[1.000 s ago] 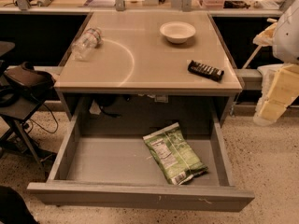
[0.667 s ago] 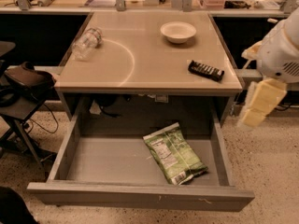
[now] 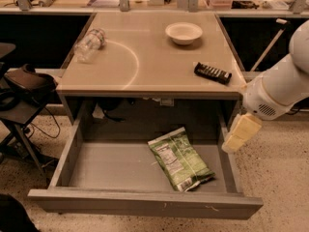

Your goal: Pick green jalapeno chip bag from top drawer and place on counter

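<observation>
Camera view: I see the top drawer (image 3: 145, 204) standing open below the counter (image 3: 159, 83). The green jalapeno chip bag (image 3: 181, 158) lies flat on the drawer floor, right of centre. Its white label panel faces up and its long axis runs diagonally from rear-left to front-right.

The gripper (image 3: 240, 133) hangs at the drawer's right side wall, near the bag's rear-right end but apart from it. It is mounted on the white arm (image 3: 280, 88), which enters from the right edge. The gripper is released.

Items on the counter:
- A white bowl (image 3: 183, 33) toward the rear, right of centre.
- A black bar (image 3: 212, 73) near the right front corner.
- A clear bottle (image 3: 89, 44) lying on its side at the left, beside a curved white arc mark (image 3: 134, 64).
</observation>
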Action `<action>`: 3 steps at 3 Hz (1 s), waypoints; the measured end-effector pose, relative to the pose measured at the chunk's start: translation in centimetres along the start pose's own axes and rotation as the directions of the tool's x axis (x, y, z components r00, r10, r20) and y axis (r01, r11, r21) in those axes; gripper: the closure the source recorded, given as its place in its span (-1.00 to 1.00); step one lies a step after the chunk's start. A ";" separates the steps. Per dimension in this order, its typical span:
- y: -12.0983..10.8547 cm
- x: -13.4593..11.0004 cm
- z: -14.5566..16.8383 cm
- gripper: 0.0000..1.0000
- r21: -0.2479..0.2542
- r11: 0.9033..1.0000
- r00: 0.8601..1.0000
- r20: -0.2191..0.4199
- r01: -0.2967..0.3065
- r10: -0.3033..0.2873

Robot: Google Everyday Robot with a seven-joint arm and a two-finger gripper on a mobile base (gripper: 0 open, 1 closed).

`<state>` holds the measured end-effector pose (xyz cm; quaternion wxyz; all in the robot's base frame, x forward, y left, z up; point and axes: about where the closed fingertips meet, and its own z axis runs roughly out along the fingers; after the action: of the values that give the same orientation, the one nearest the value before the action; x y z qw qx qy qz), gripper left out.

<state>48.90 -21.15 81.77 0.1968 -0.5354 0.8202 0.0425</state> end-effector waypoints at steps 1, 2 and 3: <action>1.5 1.6 4.3 -1.00 -0.008 0.999 0.999 -0.013 -0.047 0.047; 1.5 1.6 4.4 -1.00 -0.009 0.999 0.999 -0.013 -0.047 0.047; 2.6 1.4 5.9 -1.00 -0.023 0.998 0.997 0.054 -0.052 0.053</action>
<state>47.66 -19.63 75.49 0.2123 -0.5145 0.8278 0.0710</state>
